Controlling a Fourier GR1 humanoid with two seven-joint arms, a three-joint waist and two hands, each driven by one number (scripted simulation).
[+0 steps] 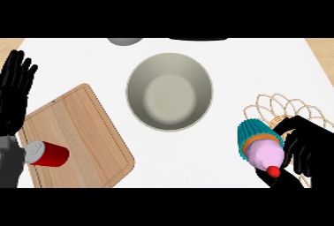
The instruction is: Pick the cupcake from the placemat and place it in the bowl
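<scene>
Bright, even light; soft shading inside the bowl [139, 95]

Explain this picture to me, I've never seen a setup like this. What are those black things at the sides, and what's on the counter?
This is one view from the robot's head, looking steeply down at a white counter. The black shapes are its hands. The left robot hand rests open at the left edge. The right robot hand is curled round a tilted cupcake by a woven placemat. In the middle stands an empty grey bowl. At left, a red can stands on a wooden cutting board.
</scene>
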